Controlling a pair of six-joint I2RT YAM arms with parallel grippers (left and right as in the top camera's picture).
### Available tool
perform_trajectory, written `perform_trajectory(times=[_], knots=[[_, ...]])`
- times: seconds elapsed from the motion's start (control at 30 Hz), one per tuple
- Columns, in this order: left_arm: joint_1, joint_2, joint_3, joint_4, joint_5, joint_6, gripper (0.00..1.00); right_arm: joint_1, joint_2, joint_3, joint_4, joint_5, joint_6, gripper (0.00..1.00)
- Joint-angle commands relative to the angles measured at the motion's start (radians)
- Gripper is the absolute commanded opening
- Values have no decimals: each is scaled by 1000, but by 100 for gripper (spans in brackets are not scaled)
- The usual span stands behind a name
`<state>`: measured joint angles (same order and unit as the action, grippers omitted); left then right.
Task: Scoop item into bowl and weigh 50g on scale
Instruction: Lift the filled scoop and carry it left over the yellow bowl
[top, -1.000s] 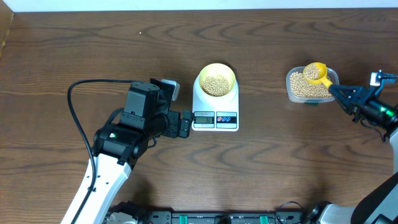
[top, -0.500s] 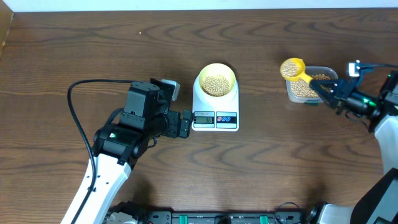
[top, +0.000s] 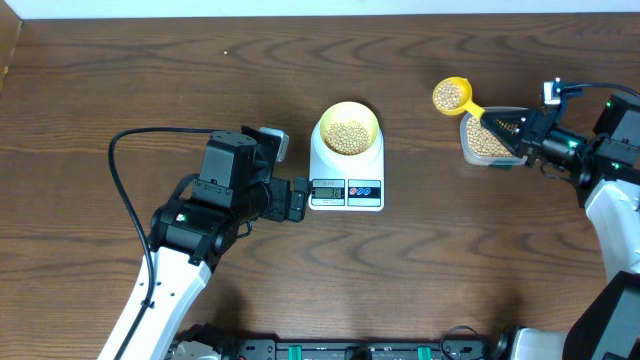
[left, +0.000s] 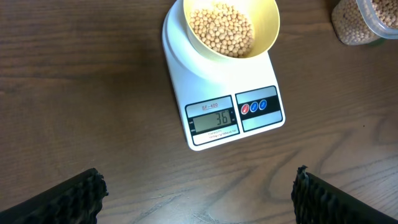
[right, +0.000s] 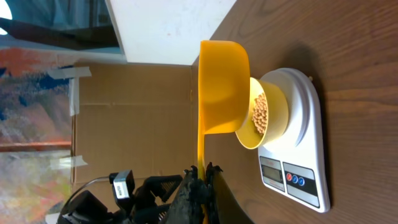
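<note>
My scoop (top: 466, 106) has lifted out of the tub (top: 487, 146), loaded with beans (top: 450, 95), heading for the bowl (top: 347, 128) on the scale (top: 345, 192). My right hand (top: 508, 126) is clamped on its handle; my left hand (left: 199, 196) hangs wide open, empty. The display reads 36, so more is needed.

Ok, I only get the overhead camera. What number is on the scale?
Observer: The left wrist camera shows it: the display on the scale reads 36.
Operator: Is the right claw really pinching the scoop?
Observer: Yes. In its wrist camera the right gripper is shut on the handle of the yellow scoop.
Operator: And the left one?
Observer: The left gripper is open wide, with nothing in it.
</note>
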<state>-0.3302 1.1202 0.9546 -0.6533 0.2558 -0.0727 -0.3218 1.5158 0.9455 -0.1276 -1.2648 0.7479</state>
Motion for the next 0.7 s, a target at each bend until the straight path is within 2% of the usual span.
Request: perform_trajectory(times=[0.0, 0.17, 0.4, 0.67], knots=[[-1, -4, -3, 0, -6, 16, 98, 32, 5, 0, 17, 17, 47, 1], [-1, -4, -3, 0, -6, 16, 98, 94, 5, 0, 51, 88, 121, 1], [-2, -4, -3, 0, -6, 16, 98, 203, 5, 0, 240, 165, 246, 1], [-1, -4, -3, 0, -6, 16, 98, 319, 8, 0, 290, 286, 296, 1]])
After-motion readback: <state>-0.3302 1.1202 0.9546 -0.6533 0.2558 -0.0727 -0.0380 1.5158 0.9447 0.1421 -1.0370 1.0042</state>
